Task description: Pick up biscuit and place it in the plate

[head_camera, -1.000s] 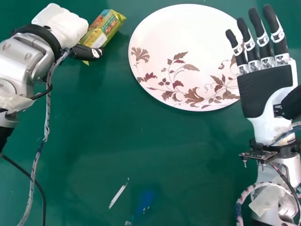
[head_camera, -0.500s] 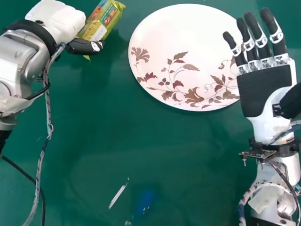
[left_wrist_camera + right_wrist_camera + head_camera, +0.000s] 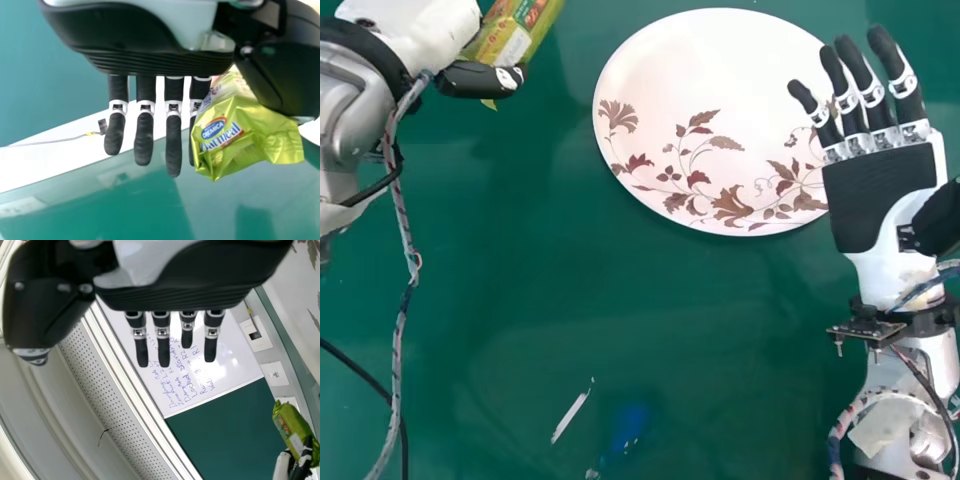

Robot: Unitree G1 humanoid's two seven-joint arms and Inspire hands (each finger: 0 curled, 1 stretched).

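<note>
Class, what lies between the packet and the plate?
Bare green table lies between the packet and the plate, as the head view shows.

The head view looks down, both wrist views outward from close by, all sharing the biscuit (image 3: 512,38).

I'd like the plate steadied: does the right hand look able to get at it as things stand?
Probably yes: the right hand is open, its fingers overlap the plate in the head view, and nothing visibly blocks it.
</note>
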